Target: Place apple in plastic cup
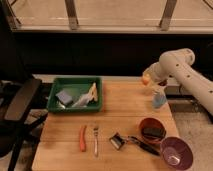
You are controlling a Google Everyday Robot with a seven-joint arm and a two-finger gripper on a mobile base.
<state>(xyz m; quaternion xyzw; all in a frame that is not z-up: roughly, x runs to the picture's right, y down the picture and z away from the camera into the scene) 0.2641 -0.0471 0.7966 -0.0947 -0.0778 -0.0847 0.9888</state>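
Gripper: the gripper (148, 81) is at the end of the white arm (182, 70) that reaches in from the right, raised above the far right part of the desk (60, 150); its fingers are closed around the apple.
Apple: the apple (145, 79) is a small orange-yellow ball held in the gripper, up in the air over the far edge of the desk, not resting on anything.
Cup: the light-blue plastic cup (159, 100) stands upright on the desk near the right edge, below the apple and a little to its right and nearer; the apple is apart from the cup's rim.
Tray: a green tray (100, 95) sits at the far left of the desk with a blue-grey block and some pale items inside.
Near middle: an orange stick (82, 138) and a fork (95, 140) lie side by side, lengthwise from far to near.
Near right: a reddish-brown bowl (152, 131) with something dark inside, a purple bowl (176, 152) at the near right corner, and a dark-handled tool (131, 141) lying to the left of the bowls.
Left of desk: a black office chair (17, 107) stands beside the desk.
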